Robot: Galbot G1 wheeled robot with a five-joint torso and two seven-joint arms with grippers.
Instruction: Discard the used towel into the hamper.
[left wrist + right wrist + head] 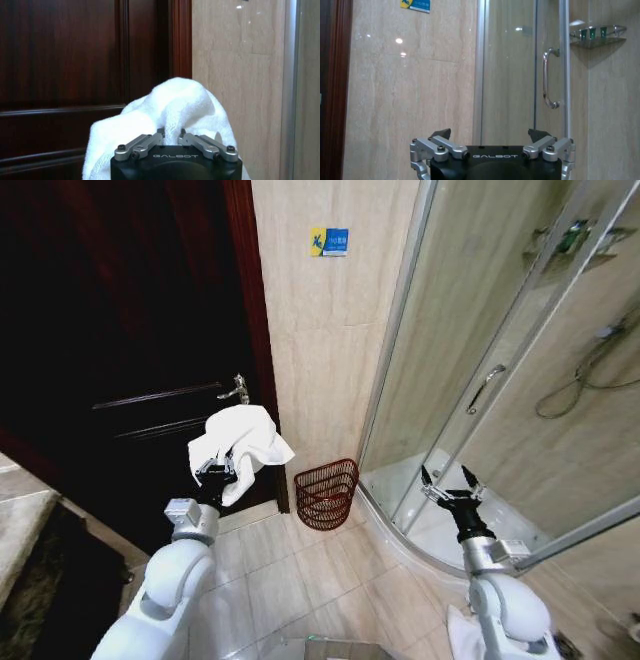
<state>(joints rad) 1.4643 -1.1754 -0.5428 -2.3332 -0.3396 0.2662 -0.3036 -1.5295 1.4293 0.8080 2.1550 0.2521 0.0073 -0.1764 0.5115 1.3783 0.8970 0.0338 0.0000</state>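
Note:
A white towel [242, 445] hangs bunched from my left gripper [218, 471], which is shut on it, raised in front of the dark door. In the left wrist view the towel [170, 116] bulges up over the closed fingers [150, 140]. The hamper [327, 492], a small reddish-brown ribbed basket, stands on the floor against the tiled wall, lower and to the right of the towel. My right gripper [449, 483] is held up open and empty in front of the shower glass; the right wrist view shows its fingers [442, 134] spread wide.
A dark wooden door [130, 360] with a metal handle [236, 390] is on the left. A curved glass shower enclosure [480, 380] with a raised white base fills the right. The beige tile wall [320, 330] lies between them. A stone counter with a dark side stands at lower left.

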